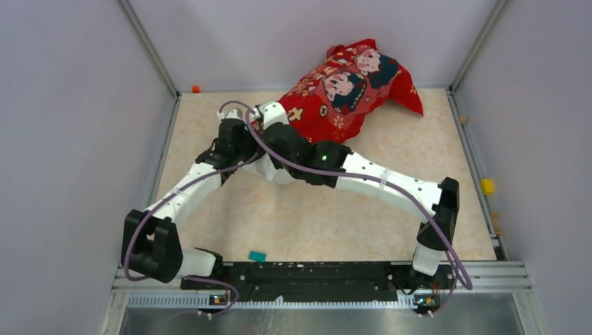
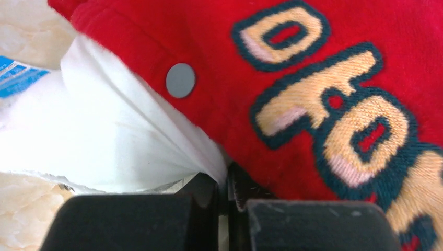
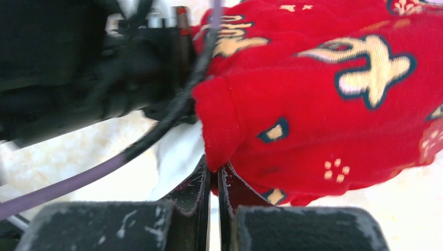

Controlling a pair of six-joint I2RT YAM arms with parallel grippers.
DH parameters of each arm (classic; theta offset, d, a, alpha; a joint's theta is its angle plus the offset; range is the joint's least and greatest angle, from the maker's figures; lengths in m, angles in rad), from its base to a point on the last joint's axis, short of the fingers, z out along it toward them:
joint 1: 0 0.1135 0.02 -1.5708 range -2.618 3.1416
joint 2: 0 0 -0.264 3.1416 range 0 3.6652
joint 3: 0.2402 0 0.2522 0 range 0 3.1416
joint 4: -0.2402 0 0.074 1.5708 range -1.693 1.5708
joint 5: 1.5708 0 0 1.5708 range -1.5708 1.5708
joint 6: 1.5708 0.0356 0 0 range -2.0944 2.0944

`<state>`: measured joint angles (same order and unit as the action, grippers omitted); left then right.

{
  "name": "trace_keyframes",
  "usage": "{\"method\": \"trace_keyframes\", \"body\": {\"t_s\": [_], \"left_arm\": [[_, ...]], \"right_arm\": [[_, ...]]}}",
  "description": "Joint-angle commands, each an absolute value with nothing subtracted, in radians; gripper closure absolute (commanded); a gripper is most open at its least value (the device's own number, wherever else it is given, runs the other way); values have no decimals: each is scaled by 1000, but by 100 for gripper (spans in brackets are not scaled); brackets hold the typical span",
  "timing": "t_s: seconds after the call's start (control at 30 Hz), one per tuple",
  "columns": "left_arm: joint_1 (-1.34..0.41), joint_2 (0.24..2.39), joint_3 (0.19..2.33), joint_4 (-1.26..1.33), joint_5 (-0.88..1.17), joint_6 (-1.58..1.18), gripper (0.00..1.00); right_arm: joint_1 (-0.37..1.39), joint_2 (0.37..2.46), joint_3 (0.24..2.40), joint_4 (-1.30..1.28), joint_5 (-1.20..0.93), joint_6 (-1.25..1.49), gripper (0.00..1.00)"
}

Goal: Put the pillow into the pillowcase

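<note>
Seen from above, the red pillowcase [image 1: 342,87] lies bulging on the table [image 1: 363,209] toward one o'clock, against the back wall. Its open end points to seven o'clock, where both arms meet. The white pillow [image 2: 104,136] is mostly inside. One corner pokes out past the hem, at nine o'clock in the left wrist view, and carries a blue label [image 2: 15,77].

The left gripper [image 2: 227,183] is clenched, its fingers meeting right where the red hem and the white pillow come together. It appears to be pinching pillow fabric, but it is unclear whether the pillowcase edge is caught too. A grey snap [image 2: 180,80] sits on the hem at eleven o'clock from the fingertips. The right gripper [image 3: 214,180] is also clenched, pinching a folded corner of the red hem at twelve o'clock from its tips.

Likely risks:
- Both holds are thin pinches at the very edge, so a firm pull could slide the fabric out of the fingers.
- If the left fingers hold pillow and case together, pulling would drag the pillow along rather than cover it.
- The two wrists sit very close, and a purple cable [image 3: 78,178] runs across the right wrist view from eight o'clock to twelve. It could snag, or the grippers could collide.
- The exposed corner could bunch up at the opening.
</note>
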<state>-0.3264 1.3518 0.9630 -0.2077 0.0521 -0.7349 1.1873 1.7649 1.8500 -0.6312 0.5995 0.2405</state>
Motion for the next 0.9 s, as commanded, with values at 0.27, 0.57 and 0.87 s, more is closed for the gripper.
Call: {"method": "trace_keyframes", "body": {"t_s": [0.27, 0.57, 0.87], "left_arm": [[-328, 1258, 1081, -148, 146, -669, 92], [-304, 1323, 1388, -310, 226, -585, 39], [-278, 1248, 1580, -494, 213, -581, 16]], "right_arm": [[1060, 1735, 2109, -649, 369, 251, 100], [969, 1899, 2604, -783, 377, 178, 100], [873, 1868, 2506, -631, 458, 126, 100]]}}
